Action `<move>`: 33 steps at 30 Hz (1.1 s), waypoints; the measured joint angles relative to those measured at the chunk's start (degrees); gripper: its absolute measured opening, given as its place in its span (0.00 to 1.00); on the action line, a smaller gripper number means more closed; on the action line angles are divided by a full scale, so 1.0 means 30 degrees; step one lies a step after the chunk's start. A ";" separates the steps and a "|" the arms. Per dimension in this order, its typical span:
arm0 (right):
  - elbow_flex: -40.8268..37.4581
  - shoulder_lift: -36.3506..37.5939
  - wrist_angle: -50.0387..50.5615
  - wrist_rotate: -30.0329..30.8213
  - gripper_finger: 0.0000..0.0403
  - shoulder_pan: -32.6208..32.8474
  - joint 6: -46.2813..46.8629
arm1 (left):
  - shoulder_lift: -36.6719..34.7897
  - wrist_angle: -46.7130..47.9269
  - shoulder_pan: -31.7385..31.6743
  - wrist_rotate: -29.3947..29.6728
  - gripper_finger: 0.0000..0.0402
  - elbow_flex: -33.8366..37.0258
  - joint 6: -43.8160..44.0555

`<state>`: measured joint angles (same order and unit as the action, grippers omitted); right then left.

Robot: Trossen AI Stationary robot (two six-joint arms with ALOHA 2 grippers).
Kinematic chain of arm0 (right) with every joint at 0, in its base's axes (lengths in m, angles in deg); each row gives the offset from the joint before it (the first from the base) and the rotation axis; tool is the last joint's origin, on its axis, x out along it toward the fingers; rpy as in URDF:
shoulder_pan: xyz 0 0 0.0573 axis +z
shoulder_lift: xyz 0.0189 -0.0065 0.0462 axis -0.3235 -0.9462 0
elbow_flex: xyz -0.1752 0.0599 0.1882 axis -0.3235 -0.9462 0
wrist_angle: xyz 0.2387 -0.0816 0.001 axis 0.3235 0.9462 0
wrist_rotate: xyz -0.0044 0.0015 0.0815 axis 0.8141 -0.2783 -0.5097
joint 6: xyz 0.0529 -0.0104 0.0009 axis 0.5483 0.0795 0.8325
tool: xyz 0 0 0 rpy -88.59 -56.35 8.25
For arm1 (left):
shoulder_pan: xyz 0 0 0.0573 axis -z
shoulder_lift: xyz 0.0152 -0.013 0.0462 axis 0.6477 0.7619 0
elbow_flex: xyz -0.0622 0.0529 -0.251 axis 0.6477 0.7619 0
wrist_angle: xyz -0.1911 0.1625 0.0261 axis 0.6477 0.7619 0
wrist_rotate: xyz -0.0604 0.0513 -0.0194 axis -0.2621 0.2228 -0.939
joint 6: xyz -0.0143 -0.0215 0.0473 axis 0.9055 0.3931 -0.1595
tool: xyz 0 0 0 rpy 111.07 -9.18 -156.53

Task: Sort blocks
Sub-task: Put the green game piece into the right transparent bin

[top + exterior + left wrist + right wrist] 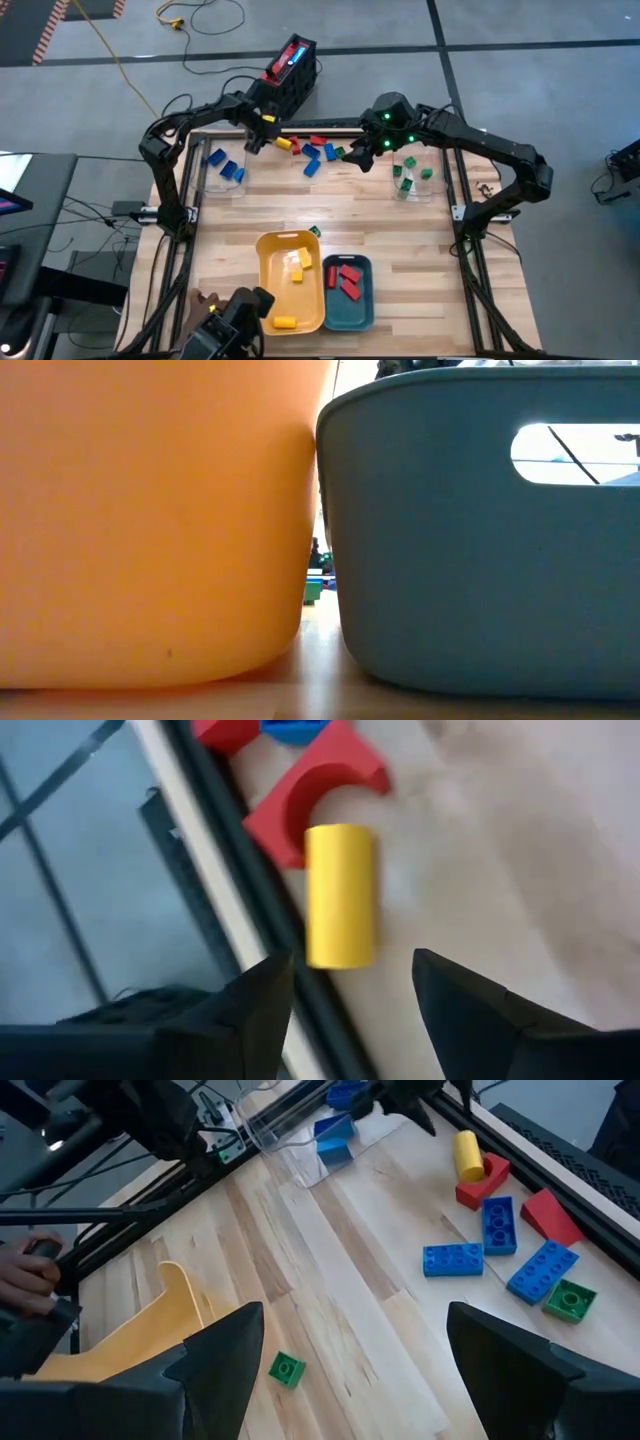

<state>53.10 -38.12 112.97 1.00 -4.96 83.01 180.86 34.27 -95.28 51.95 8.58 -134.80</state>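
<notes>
Top centre, the left gripper (350, 985), fingers spread, is above and just short of a yellow block (340, 895); closing comes next. The right gripper (345, 1355) waits open.

1. No text, label, brand, number or sign could be read in any view.
2. The blocks (453, 1259) carried only plain studs — no lettering could be made out.
3. The yellow tray (268, 272) and the teal tray (364, 310) were unmarked.
</notes>
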 joint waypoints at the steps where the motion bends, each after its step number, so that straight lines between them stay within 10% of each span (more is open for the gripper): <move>1: 0.0000 0.0002 -0.0021 0.0000 0.82 0.0000 0.0000 | 0.0000 -0.0233 0.0028 0.0438 0.49 0.0000 0.0179; 33: 0.0000 0.0007 0.0053 -0.0335 0.82 -0.0224 0.1168 | 0.0299 -0.0906 -0.1065 -0.3935 0.43 0.0036 0.2713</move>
<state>53.10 -38.09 113.13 0.00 -5.63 86.51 181.75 31.56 -98.48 40.14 8.69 -126.66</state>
